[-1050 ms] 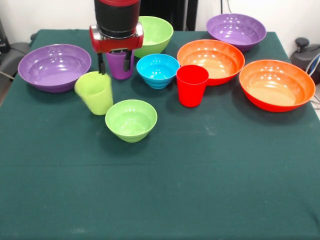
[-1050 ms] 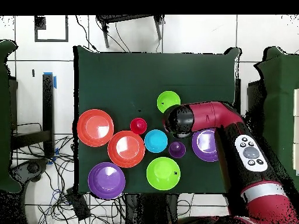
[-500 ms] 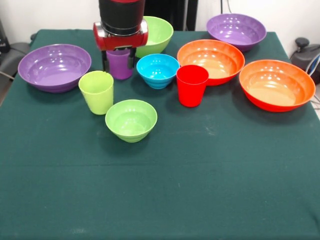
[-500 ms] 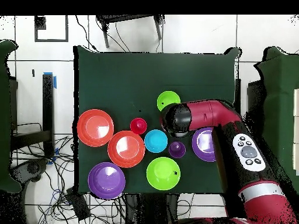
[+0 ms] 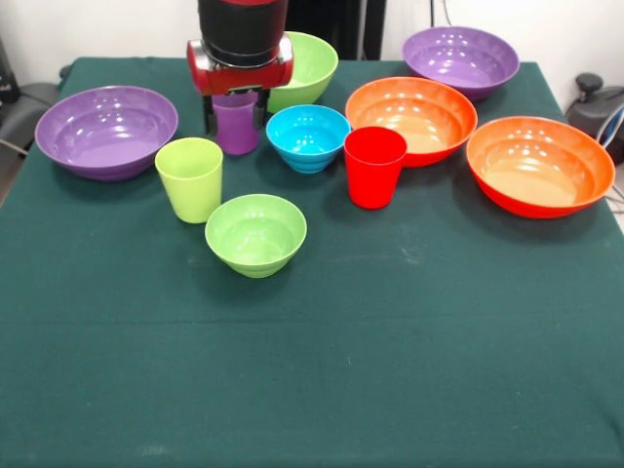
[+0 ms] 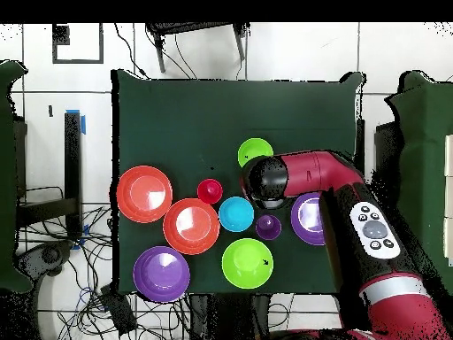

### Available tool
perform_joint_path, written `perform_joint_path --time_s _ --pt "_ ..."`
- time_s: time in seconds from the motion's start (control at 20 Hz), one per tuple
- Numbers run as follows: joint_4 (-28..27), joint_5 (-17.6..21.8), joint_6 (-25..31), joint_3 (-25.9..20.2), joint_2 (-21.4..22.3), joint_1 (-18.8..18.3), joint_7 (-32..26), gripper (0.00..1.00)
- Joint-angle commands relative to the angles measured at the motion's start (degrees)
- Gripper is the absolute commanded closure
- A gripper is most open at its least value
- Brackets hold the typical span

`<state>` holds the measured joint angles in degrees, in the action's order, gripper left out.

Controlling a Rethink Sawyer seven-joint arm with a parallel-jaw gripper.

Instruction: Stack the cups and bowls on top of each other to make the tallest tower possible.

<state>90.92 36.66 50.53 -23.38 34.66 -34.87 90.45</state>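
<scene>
My gripper [image 5: 234, 115] hangs open and empty above the table's far left part. Seen from the front, its fingers frame the purple cup [image 5: 236, 129], which stands behind them. The lime-green cup [image 5: 189, 178] stands upright just below the gripper, beside the small lime-green bowl [image 5: 255, 234]. The small blue bowl [image 5: 308, 136] and the red cup [image 5: 374, 166] stand further right. From overhead the arm's wrist [image 6: 265, 183] hides the lime-green cup; the purple cup [image 6: 268, 227] lies clear of it. No tower is in view: every cup and bowl stands alone.
A medium lime-green bowl [image 5: 310, 60] sits behind the gripper. Wide purple bowls [image 5: 106, 130] [image 5: 460, 60] stand at far left and far right. Two orange bowls [image 5: 411, 115] [image 5: 539, 164] fill the right side. Green cloth [image 5: 322, 370] covers the table.
The lime-green cup, tilted at the fingers a second ago, now stands upright by itself. The gripper has risen and drifted slightly right in the front view.
</scene>
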Motion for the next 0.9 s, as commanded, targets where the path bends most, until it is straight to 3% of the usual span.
perform_joint_path --time_s 0.05,0.9 --pt "-1.69 1.69 1.91 -1.55 -2.78 0.61 -7.04 0.00" --pt "-4.06 3.29 -0.14 -2.81 -4.41 -0.92 -10.31 0.00"
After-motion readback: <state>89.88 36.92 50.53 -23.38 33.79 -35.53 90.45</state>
